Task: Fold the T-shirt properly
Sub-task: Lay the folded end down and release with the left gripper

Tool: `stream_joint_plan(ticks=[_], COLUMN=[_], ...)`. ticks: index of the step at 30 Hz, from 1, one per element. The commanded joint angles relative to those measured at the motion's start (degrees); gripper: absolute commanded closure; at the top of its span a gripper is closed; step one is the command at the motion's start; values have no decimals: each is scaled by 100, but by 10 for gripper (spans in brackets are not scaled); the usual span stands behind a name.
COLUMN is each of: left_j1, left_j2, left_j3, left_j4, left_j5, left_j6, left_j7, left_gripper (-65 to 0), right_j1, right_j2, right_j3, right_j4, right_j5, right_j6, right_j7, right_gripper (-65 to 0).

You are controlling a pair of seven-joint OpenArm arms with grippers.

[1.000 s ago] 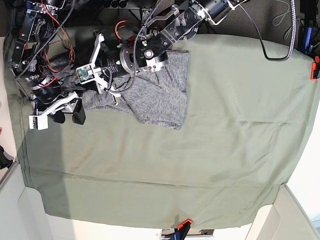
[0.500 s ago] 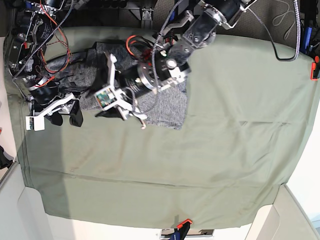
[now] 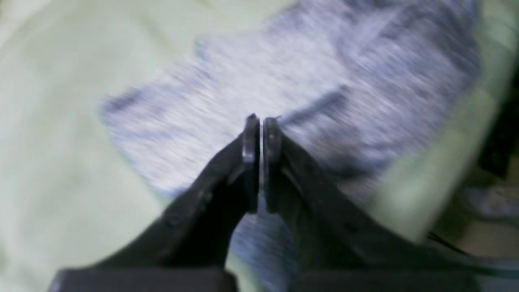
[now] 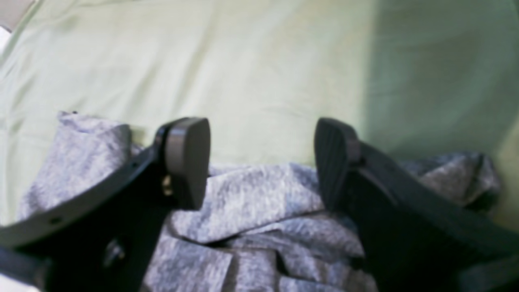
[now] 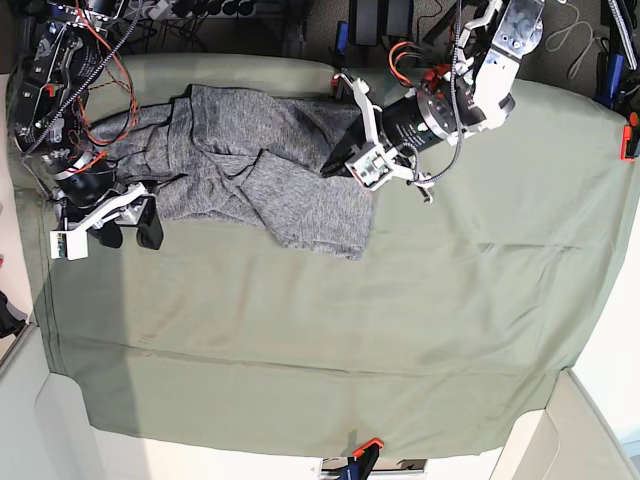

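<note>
The heather-grey T-shirt (image 5: 260, 165) lies crumpled at the far left of the olive table cloth (image 5: 400, 330), with a folded flap pointing toward the middle. My left gripper (image 5: 333, 166) is at the shirt's right edge, its jaws shut. In the blurred left wrist view the gripper (image 3: 261, 121) is closed, with the T-shirt (image 3: 284, 69) behind it and nothing visibly between the jaws. My right gripper (image 5: 128, 234) is open at the shirt's near left edge. In the right wrist view the gripper (image 4: 261, 162) spreads wide just above the bunched T-shirt (image 4: 243, 202).
Orange clamps hold the cloth at the near edge (image 5: 368, 445) and the far right edge (image 5: 629, 136). Red and black cables (image 5: 95, 60) hang by the right arm's base at the upper left. White surfaces border the cloth at the near corners.
My left arm has swung from over the shirt's middle to its right edge, uncovering the shirt. The right gripper has stayed open in place.
</note>
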Motion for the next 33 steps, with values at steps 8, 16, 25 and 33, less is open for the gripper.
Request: stream_joint_plan(ticks=[8, 16, 25, 33], left_j1=[-409, -664, -697, -1248], left_j2=[59, 168, 433, 922], left_j3=[-24, -15, 151, 988], left_j4=[-734, -1217, -1226, -1226], left_j5=[122, 227, 131, 343], left_j6=[-17, -20, -487, -46], left_j7=[-345, -284, -260, 212], left_gripper=[0, 0, 0, 0], right_j1=[76, 13, 13, 11], right_j2=[61, 61, 61, 61], right_j3=[13, 13, 13, 13], right_j4=[103, 103, 103, 103], right_j5=[79, 98, 144, 243], right_j6=[44, 42, 42, 44], right_j7=[-2, 0, 42, -26], right_gripper=[-401, -401, -401, -401])
